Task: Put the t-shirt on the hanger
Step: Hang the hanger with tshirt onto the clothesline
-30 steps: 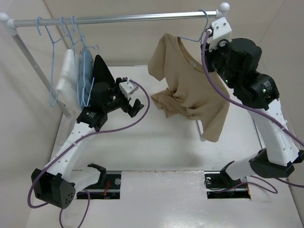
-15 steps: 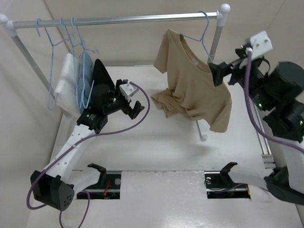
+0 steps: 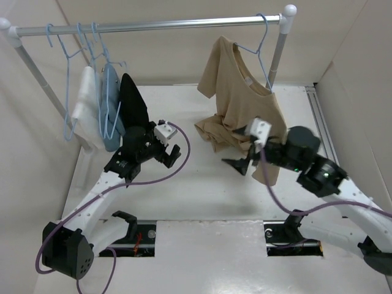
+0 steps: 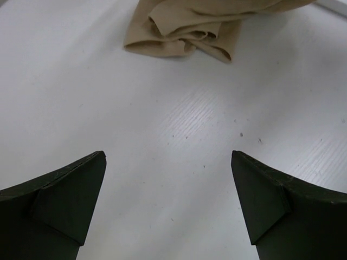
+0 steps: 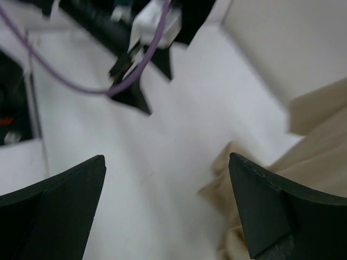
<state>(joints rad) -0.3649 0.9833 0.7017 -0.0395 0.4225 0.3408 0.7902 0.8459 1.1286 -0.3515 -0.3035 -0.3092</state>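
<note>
T-shirt (image 3: 245,104) hangs on the light-blue wire hanger (image 3: 264,37), which is hooked over the rail (image 3: 153,26) near the desk's (image 3: 202,196) far right corner. Its lower hem slumps in a bunched heap on the desk right of centre. Left gripper (image 3: 171,150): jaws apart, empty, over bare desk left of centre. Right gripper (image 3: 237,165): jaws apart, empty, raised, just beside the heap. Task looks essentially done. At most the shoulders need squaring, and how they seat is unclear.

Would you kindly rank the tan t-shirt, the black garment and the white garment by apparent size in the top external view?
1. t-shirt, clearly largest.
2-3. black garment and white garment: both hang edge-on and look alike, so unranked.
</note>
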